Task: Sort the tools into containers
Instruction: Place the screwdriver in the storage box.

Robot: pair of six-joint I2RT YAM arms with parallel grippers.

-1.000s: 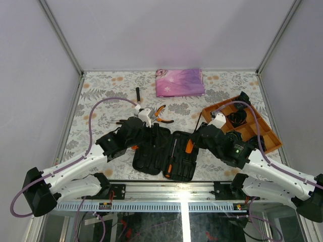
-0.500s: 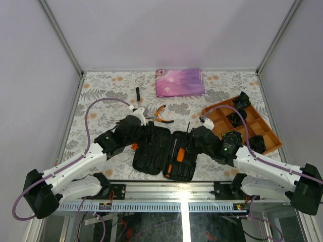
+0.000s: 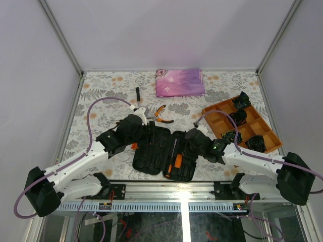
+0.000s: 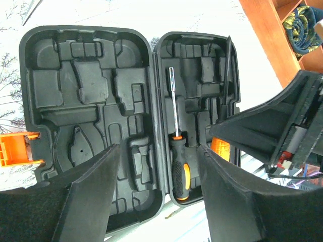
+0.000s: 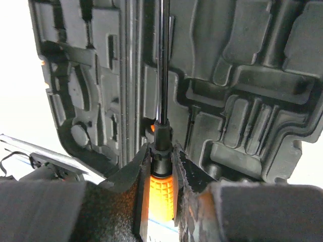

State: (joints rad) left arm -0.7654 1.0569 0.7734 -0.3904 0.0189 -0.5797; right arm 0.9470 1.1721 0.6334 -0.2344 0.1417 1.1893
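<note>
The black tool case (image 3: pixel 151 160) lies open near the front edge, its moulded slots (image 4: pixel 91 80) showing. One orange-and-black screwdriver (image 4: pixel 176 156) rests in a slot of the right half. My right gripper (image 5: pixel 160 161) is shut on a second screwdriver (image 5: pixel 161 194) by its orange handle. Its shaft (image 5: pixel 161 75) points across the right half (image 5: pixel 242 75), just above the slots. My left gripper (image 4: pixel 159 201) hovers open and empty over the back part of the case's left half. Orange-handled pliers (image 3: pixel 161 113) and a black-handled hammer (image 3: pixel 137 94) lie on the table behind the case.
A folded pink-purple cloth (image 3: pixel 180 82) lies at the back. An orange divided tray (image 3: pixel 216 112) with black coiled bundles (image 3: pixel 237 118) stands at the right, close behind my right arm. An orange latch (image 4: pixel 15 149) sticks out on the case's left side.
My right gripper has carried its screwdriver left and down from beside the orange tray to over the case's right half. My left gripper has opened a little wider.
</note>
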